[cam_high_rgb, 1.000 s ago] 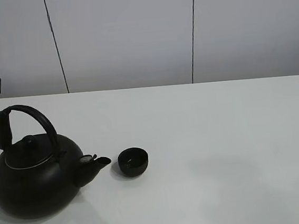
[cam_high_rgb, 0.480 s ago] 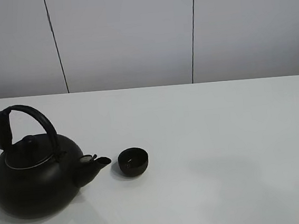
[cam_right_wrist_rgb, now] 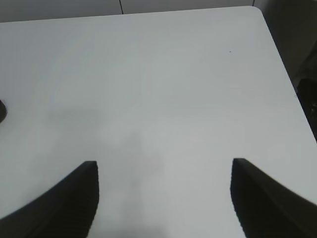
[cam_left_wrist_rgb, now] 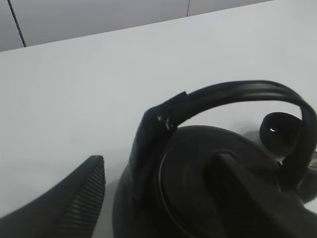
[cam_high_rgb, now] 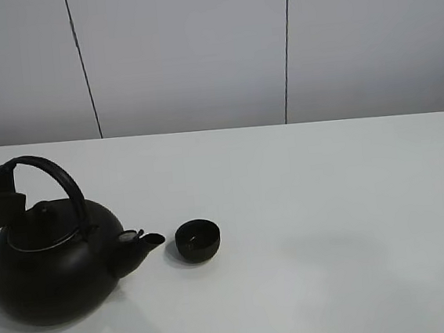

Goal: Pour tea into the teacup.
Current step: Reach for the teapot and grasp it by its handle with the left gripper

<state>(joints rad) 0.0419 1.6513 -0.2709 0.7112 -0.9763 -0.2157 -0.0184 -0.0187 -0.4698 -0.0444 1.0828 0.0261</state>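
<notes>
Kettle sits front-left on the table. The teacup stands upright just beside the spout tip, not touching it. Left gripper is open, its jaws either side of the kettle handle base and not clamped on it. Right gripper is open above the table.

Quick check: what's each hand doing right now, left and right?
Left hand: open at the kettle handle, gripping nothing.
Right hand: open, holding nothing.
</notes>
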